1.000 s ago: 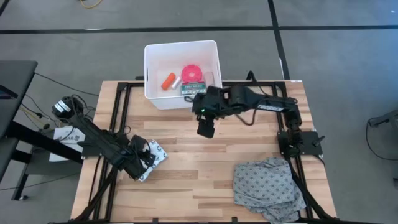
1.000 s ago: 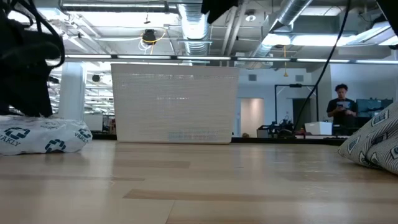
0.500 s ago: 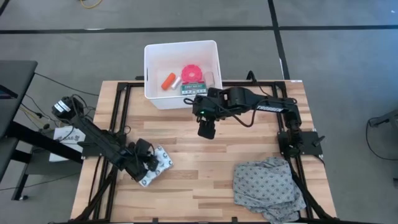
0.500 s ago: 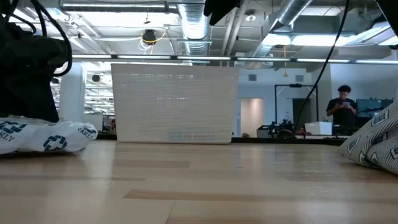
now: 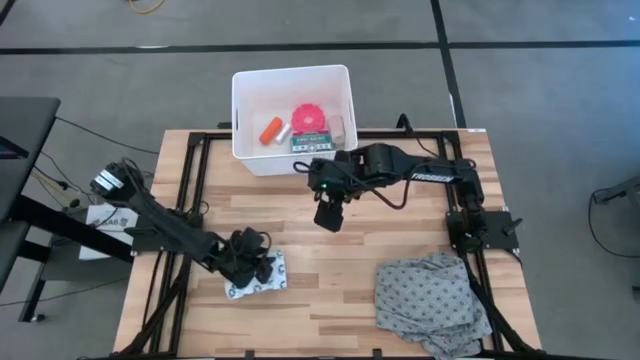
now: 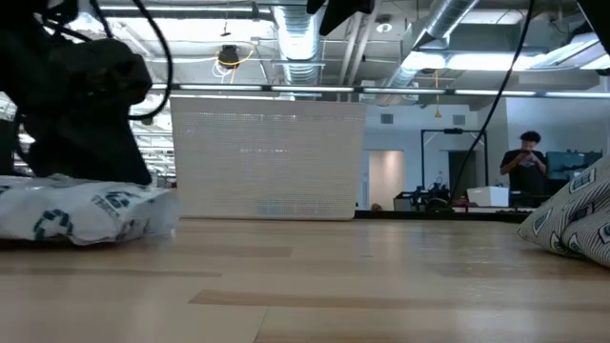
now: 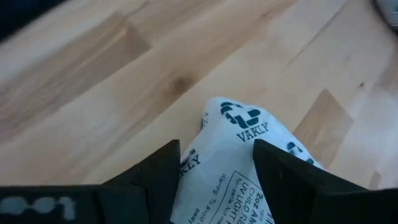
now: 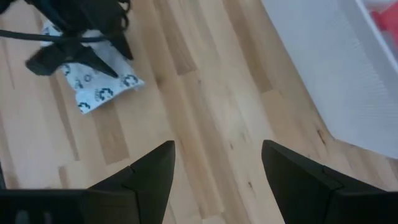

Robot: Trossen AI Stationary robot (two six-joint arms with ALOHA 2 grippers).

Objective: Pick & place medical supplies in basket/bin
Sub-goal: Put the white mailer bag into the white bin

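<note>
A flat white printed packet lies on the wooden table at the near left, and my left gripper is shut on it. In the low view the packet rests on the tabletop under the dark gripper. The white bin stands at the far edge. Inside it lie a pink roll, an orange tube, a small white tube, a green-and-white box and a beige roll. My right gripper hangs open above the table's middle, just near of the bin. My left gripper pinches the packet between its two fingers, with the packet's printed face filling the gap and one end sticking out past the fingertips. The fingers slant down from the table's left. The packet lies on the table.
A grey patterned cloth lies bunched at the near right corner. Bare wood stretches between the packet and the cloth. A person stands far off in the room behind the table.
My left gripper has gone to the right and a little toward the table's near edge, turning as it went. The packet has slid along the table with it and turned about.
</note>
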